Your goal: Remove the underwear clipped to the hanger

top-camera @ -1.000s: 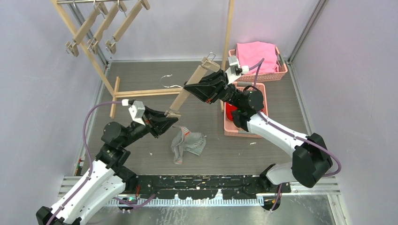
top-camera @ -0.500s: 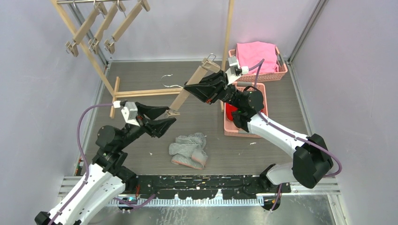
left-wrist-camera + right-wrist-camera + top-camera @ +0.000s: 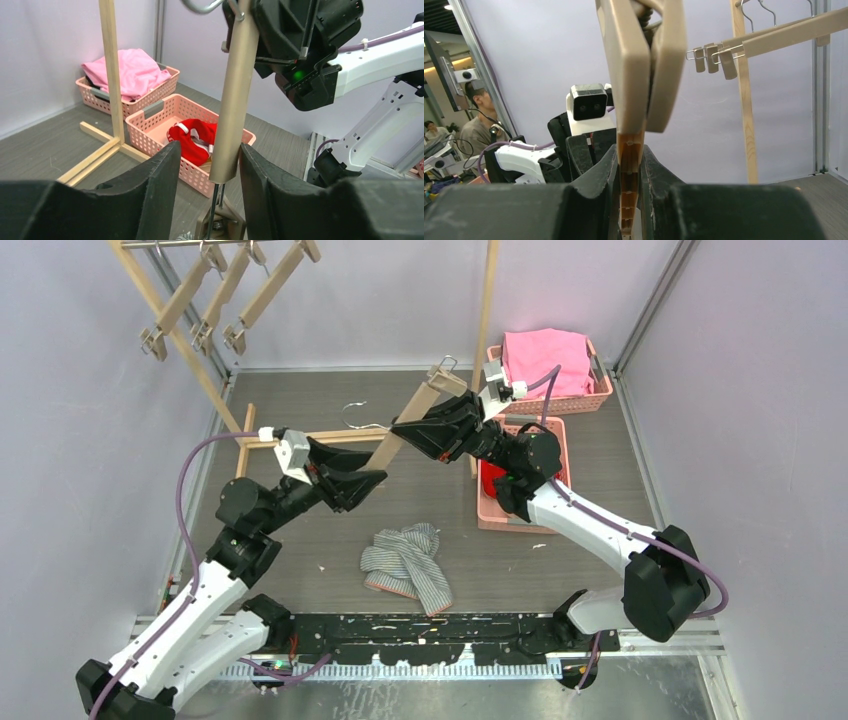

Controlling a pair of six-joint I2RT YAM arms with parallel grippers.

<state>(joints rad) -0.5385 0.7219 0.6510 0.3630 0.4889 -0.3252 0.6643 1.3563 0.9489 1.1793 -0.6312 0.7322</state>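
Note:
My right gripper is shut on the tan clip hanger and holds it tilted above the floor; the right wrist view shows its jaws pinching the hanger bar. My left gripper is open at the hanger's lower end, and the bar stands between its open fingers. The grey-and-white striped underwear lies crumpled on the floor below. The red underwear lies in the near pink basket, also in the left wrist view. I cannot make out the cream piece.
A far pink basket holds a pink cloth. A wooden rack with several empty hangers stands at the back left, with its upright post beside the baskets. Walls close in on both sides.
The striped underwear has dropped from the hanger's lower clip onto the floor and spread out. My left gripper has opened, drawn back and returned to the hanger's lower end. The right gripper has hardly moved.

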